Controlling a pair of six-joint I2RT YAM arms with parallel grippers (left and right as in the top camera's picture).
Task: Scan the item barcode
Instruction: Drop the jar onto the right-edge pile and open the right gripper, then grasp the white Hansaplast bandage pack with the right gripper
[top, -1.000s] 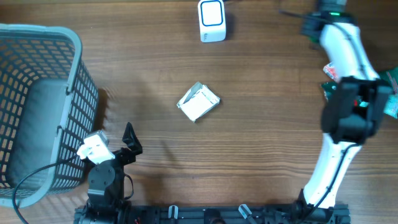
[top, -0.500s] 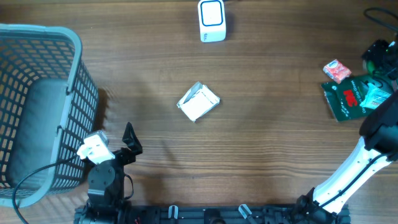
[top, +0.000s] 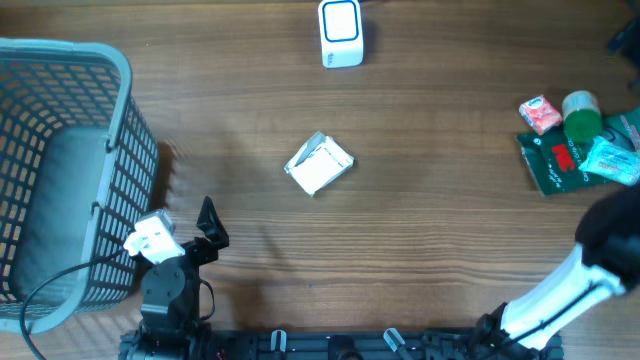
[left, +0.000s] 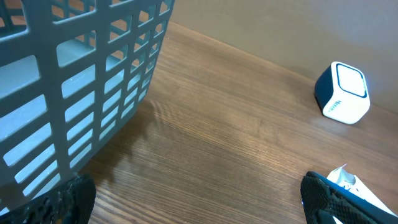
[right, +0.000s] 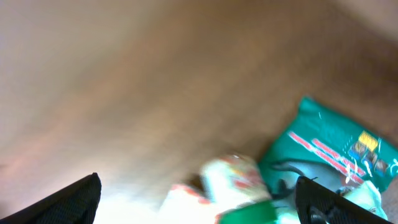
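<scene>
Left fingers (left: 65, 200): spread, empty, beside basket (left: 93, 68).
Right fingers (right: 74, 200): spread, empty, near green pouch (right: 333, 146).
White packet (top: 319, 164): centre of counter (top: 450, 250).
Scanner (top: 341, 32): far edge.

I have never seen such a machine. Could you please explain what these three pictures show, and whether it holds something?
Two robot arms stand at a table. One picture looks down from above; the other two come from a camera on each wrist. On the table lie a grey basket at the left, a white cube, probably the barcode scanner, a white packet in the middle, and colourful packets at the right. The left claw and the right claw are open and hold nothing.
</scene>
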